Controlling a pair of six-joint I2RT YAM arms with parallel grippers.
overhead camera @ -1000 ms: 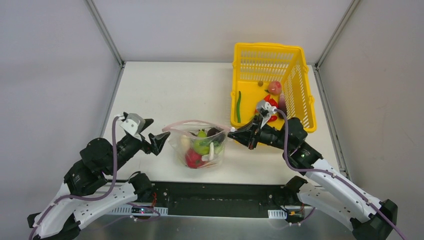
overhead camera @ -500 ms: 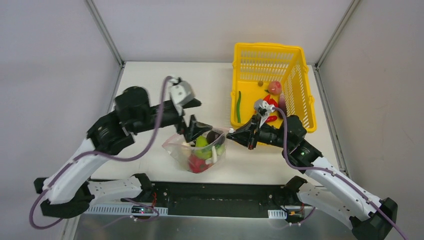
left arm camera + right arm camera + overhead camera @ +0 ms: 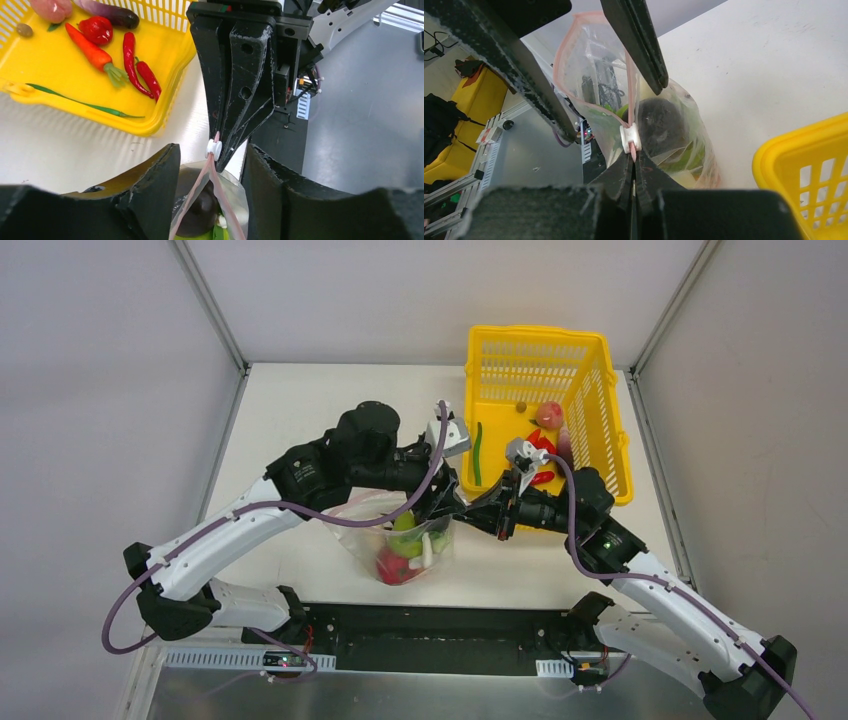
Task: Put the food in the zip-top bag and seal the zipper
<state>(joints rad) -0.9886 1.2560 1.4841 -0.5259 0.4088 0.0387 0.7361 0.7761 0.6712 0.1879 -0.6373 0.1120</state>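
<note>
My right end effector (image 3: 634, 165) was clamped thin on the tail of the pink zipper (image 3: 628, 100), just past the white slider (image 3: 630, 137). It pinned the corner of the zip-top bag (image 3: 365, 535) that faced the yellow basket (image 3: 603, 410), so the track would stay taut when pulled. My left end effector (image 3: 211, 152) stood wide, one finger on each side of the strip right at the slider and touching nothing that I could see. I judged it was set to close there and drag the slider away from the basket. The bag stood on the worktop (image 3: 320, 420) just off the basket's near corner, its mouth gaping on the side away from the basket, with the food (image 3: 392, 562) heaped inside in red, green, white and dark pieces. Toward the basket there was little room, since its wall and my right arm filled that side. Away from the basket the worktop lay open, which suited a straight pull along the mouth.
</note>
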